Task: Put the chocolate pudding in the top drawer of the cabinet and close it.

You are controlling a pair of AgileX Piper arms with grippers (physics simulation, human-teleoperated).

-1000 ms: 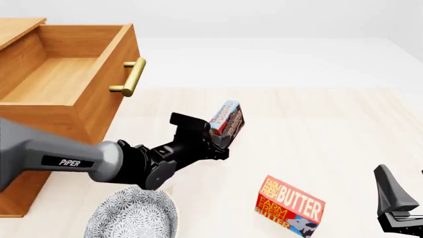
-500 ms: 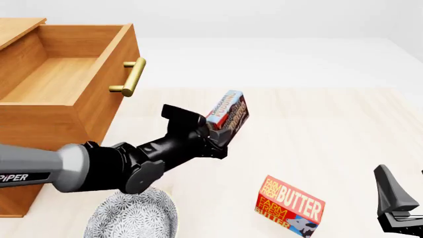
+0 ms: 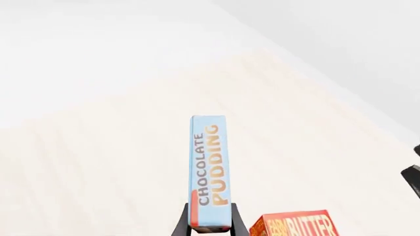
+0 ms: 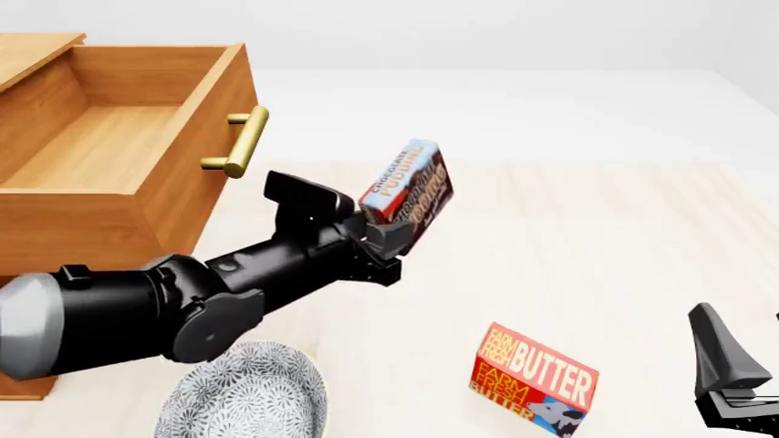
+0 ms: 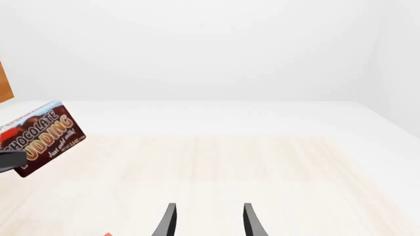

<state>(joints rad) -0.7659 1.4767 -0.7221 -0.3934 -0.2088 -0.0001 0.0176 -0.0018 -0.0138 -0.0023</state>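
- Left gripper (image 4: 379,230): my fingers are clamped on the lower end of the chocolate pudding (image 4: 410,192), which stands tilted above them, clear of the table (image 4: 633,237)
- Change: over the last second I have carried the box upward and toward the cabinet (image 4: 73,228); it now sits higher and closer to the brass handle (image 4: 239,142) than it did
- Left wrist view: the pudding's (image 3: 208,172) narrow blue edge rises straight out from between my fingertips, so the hold looks centred
- Top drawer (image 4: 122,146): it stands pulled out and bare inside, off to the far side of my left fingers and above them
- Meaning: lift appears done; judged next is a swing over the drawer's front wall, then release
- Right gripper (image 5: 207,221): fingers spread with nothing between them, well apart from the pudding
- Butter box (image 4: 534,379) and patterned plate (image 4: 244,392): resting on the table below and in front of my left fingers
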